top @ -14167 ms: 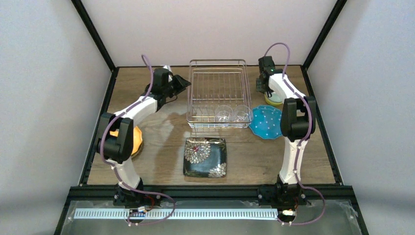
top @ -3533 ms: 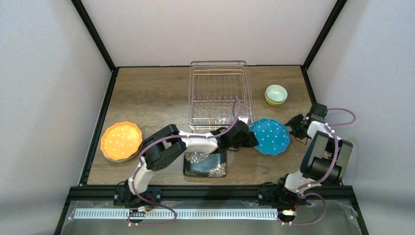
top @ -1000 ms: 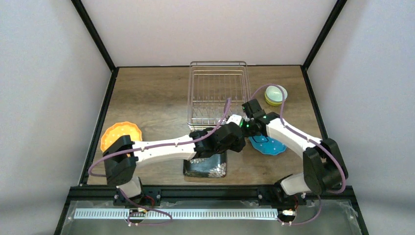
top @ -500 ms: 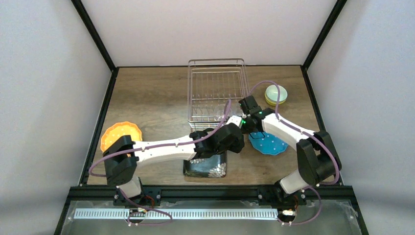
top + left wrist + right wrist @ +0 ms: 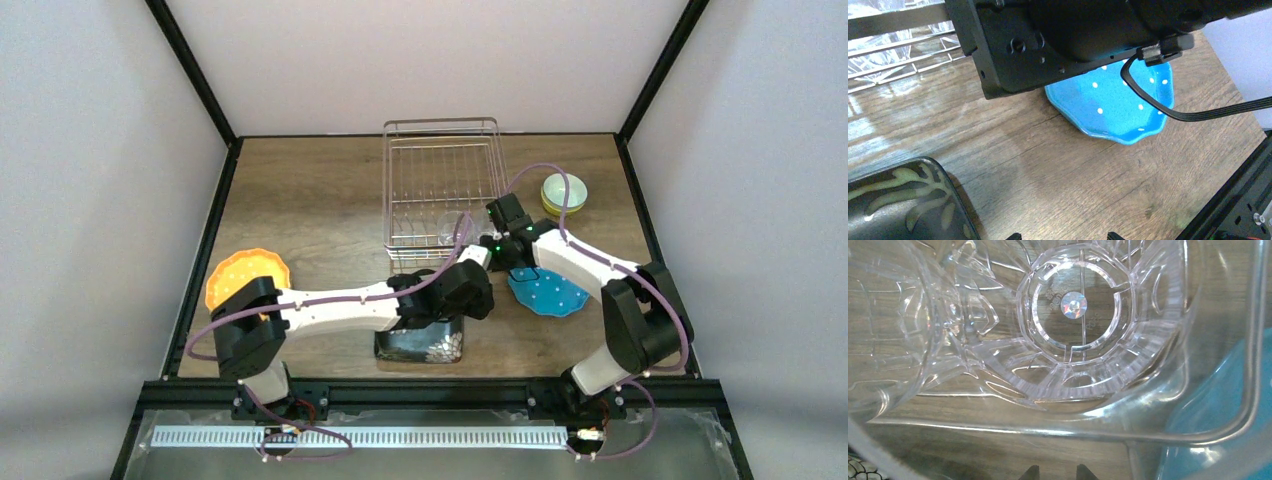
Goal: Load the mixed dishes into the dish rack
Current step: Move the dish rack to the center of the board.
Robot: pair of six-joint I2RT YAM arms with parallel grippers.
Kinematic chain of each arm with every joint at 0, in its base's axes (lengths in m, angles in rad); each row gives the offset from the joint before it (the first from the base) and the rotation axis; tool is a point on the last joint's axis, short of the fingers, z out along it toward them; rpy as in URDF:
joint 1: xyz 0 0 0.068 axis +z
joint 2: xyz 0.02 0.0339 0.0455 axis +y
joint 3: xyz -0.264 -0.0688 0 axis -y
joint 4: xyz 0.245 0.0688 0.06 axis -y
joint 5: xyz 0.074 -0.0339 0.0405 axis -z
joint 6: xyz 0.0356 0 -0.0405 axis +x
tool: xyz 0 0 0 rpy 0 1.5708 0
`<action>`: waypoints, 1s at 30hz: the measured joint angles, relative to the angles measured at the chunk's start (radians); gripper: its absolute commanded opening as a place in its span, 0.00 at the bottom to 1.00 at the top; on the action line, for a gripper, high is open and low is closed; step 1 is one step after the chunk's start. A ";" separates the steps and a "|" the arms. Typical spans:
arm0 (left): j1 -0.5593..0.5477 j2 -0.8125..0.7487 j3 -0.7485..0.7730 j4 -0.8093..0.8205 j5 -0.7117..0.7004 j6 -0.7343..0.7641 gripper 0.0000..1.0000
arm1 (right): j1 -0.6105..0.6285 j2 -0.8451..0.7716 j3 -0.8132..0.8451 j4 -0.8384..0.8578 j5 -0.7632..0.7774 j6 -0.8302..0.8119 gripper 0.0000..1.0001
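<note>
The dish rack (image 5: 440, 180) stands at the back centre, with clear glass cups (image 5: 441, 238) at its front edge. My right gripper (image 5: 497, 220) hovers over the rack's front right corner. From its wrist I look down into an upright glass cup (image 5: 1075, 320) beside another. Its fingertips (image 5: 1056, 472) stand slightly apart with nothing between them. My left gripper (image 5: 480, 268) is wide open over bare wood (image 5: 1064, 236), between the blue dotted plate (image 5: 1118, 105) and the black floral plate (image 5: 898, 200). The orange plate (image 5: 240, 278) lies far left.
Stacked small bowls (image 5: 563, 192) sit right of the rack. The right arm's wrist (image 5: 1073, 35) hangs close above the left gripper. The blue plate (image 5: 548, 292) lies just under the right forearm. Black frame rails edge the table.
The right gripper has moved left and back, over the rack's front right corner. The left gripper has drawn back slightly toward me.
</note>
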 measured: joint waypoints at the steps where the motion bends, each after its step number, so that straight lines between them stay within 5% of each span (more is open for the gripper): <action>1: 0.000 0.001 -0.005 0.005 0.003 -0.005 1.00 | 0.000 0.000 0.000 0.000 0.000 0.000 0.51; 13: 0.013 0.033 -0.079 0.128 0.062 -0.084 1.00 | 0.010 -0.230 -0.041 -0.077 0.019 0.018 0.75; 24: 0.013 0.130 -0.101 0.295 0.094 -0.227 1.00 | -0.001 -0.472 -0.077 -0.267 0.146 0.148 0.76; 30: 0.013 0.206 -0.063 0.353 0.053 -0.310 1.00 | -0.224 -0.476 -0.104 -0.263 0.143 0.134 0.76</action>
